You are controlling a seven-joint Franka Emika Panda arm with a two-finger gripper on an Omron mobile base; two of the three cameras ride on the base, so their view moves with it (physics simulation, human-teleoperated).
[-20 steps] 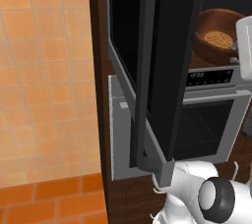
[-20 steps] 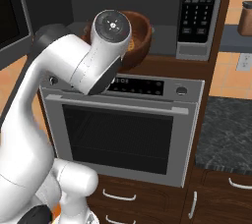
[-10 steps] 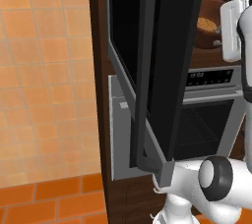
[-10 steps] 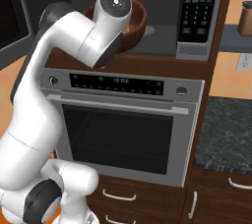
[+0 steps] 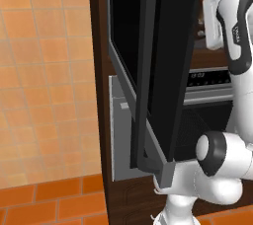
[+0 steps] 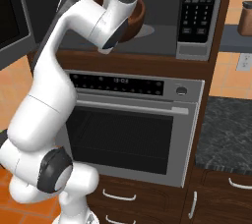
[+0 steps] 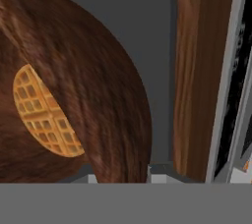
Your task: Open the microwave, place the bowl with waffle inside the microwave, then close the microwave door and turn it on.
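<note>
The microwave (image 6: 197, 16) stands open over the oven, its grey cavity showing. The microwave door (image 5: 168, 66) is swung wide to the left, its black glass edge-on in the left base view. The bowl with waffle (image 6: 137, 15), brown and round, is inside the cavity, partly behind my wrist. In the hand view the bowl (image 7: 98, 85) looms large with the golden waffle (image 7: 44, 115) in it. My gripper (image 7: 121, 176) is shut on the bowl's rim, and only its tips peek out below the bowl. Whether the bowl rests on the cavity floor I cannot tell.
The grey oven (image 6: 133, 129) with display strip and mesh window sits right under the microwave. A dark stone counter (image 6: 226, 129) lies to the right, with drawers (image 6: 118, 196) below. Orange tiled wall (image 5: 44, 71) is left of the wooden cabinet post (image 7: 192, 70).
My arm has risen and reached forward, carrying the bowl up and deeper into the microwave cavity. In the left base view the bowl has slipped behind my hand and the door.
</note>
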